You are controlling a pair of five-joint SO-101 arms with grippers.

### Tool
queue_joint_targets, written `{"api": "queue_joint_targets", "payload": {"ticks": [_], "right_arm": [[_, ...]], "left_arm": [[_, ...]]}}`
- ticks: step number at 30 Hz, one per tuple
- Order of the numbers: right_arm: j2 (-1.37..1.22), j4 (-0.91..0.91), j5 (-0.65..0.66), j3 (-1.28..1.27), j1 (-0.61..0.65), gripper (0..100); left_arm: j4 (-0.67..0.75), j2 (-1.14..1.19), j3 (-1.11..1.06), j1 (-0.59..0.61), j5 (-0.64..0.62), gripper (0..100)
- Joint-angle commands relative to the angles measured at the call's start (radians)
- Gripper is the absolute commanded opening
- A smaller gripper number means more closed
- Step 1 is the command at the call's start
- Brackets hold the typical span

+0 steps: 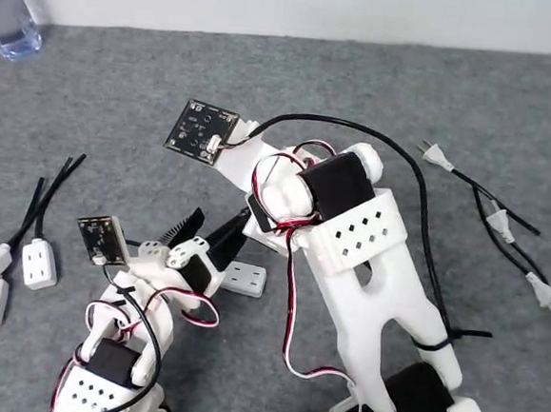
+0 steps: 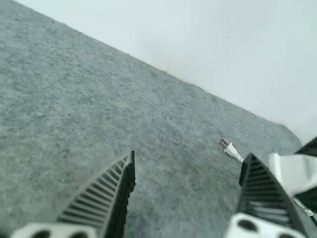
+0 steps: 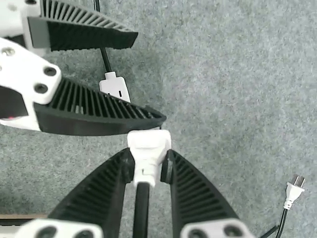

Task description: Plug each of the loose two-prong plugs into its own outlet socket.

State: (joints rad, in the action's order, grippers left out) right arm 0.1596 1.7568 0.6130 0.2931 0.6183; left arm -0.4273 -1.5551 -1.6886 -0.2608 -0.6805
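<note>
A white two-prong plug on a black cord is held in the right gripper [image 3: 148, 158], jaws closed on it, long axis in line with them. The left gripper [image 2: 189, 158] is spread wide, empty. The loose white two-prong plugs [image 1: 437, 158] are seen well apart, nearer the right arm.

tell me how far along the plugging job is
Done: nothing yet, by the look of it. Most of the two-prong plugs lie loose on one side of the table, and the outlet sockets sit far off on the other.
In hand: the right hand is shut on a white corded plug. The left hand is open beside it.
Left: every pairing.
</note>
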Motion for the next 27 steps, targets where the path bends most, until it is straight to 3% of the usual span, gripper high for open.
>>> {"api": "queue_joint_targets", "payload": {"ticks": [1,18,27], "right_arm": [[0.062,0.035,-0.012,0.086,0.008,0.8],[0.051,0.038,-0.003,0.078,-0.001,0.8],[0.053,0.039,0.040,0.048,-0.104,0.8]], "left_arm": [[-0.018,0.006,-0.001,-0.037,0.006,33],[-0.014,0.005,-0.001,-0.028,0.008,33],[-0.014,0.005,-0.001,-0.028,0.008,33]]}}
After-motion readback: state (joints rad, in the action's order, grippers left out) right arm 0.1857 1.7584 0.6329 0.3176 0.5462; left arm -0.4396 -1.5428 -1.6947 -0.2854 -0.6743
